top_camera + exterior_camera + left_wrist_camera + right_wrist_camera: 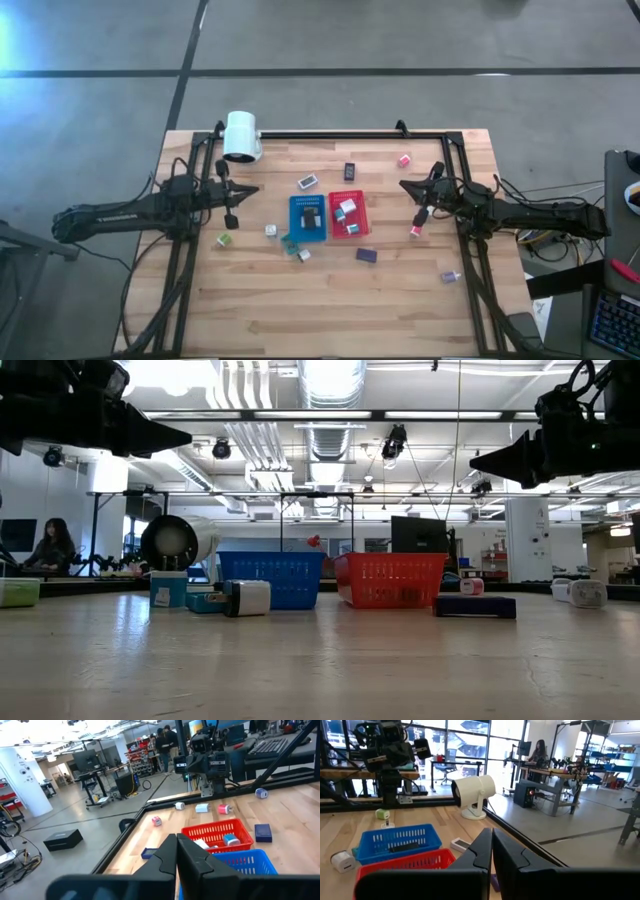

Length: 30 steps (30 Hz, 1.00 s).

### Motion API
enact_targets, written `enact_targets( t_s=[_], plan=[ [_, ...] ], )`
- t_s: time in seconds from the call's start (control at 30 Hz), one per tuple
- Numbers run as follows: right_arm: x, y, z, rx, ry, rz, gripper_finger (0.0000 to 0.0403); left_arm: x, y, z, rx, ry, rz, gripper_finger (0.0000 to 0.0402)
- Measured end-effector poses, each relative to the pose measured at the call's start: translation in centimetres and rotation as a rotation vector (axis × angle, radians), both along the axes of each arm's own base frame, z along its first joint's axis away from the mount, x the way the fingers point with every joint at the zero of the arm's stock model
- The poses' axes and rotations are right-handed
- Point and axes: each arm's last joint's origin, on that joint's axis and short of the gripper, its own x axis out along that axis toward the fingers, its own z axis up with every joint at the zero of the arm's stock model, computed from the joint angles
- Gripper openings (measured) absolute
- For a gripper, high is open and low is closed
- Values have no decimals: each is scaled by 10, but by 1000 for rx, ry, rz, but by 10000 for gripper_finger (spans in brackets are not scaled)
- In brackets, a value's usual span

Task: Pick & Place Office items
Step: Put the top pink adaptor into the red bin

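The office items lie scattered on the wooden table: a green block [226, 240], a white block [270, 230], a teal piece [290, 242], a dark blue block [366, 256], a pink piece [415, 231], a black piece [349, 171] and others. A blue tray [296, 232] holds a black item; a red tray [336, 232] holds small white and teal items. My left gripper [252, 190] is shut and empty, held above the table left of the trays; its closed fingers show in its wrist view [176, 847]. My right gripper [404, 185] is shut and empty, right of the trays [491, 845].
A white cylindrical lamp head [241, 135] stands at the far left of the table. A black frame rail [330, 134] runs along the far edge and down both sides. Bare wood lies toward the near edge [320, 320]. People show in the room beyond the table.
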Motion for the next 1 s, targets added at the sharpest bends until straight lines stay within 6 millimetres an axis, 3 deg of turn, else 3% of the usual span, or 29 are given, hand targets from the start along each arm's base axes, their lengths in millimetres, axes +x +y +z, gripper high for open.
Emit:
enact_targets(
  t_s=[0.83, 1.0],
  plan=[
    [0, 0, 1, 31, -21, 14, 8, 0, 0, 2, 2, -16, 0, 12],
    [2, 4, 2, 68, -34, 144, 8, 0, 0, 2, -9, -18, 1, 13]
  ],
)
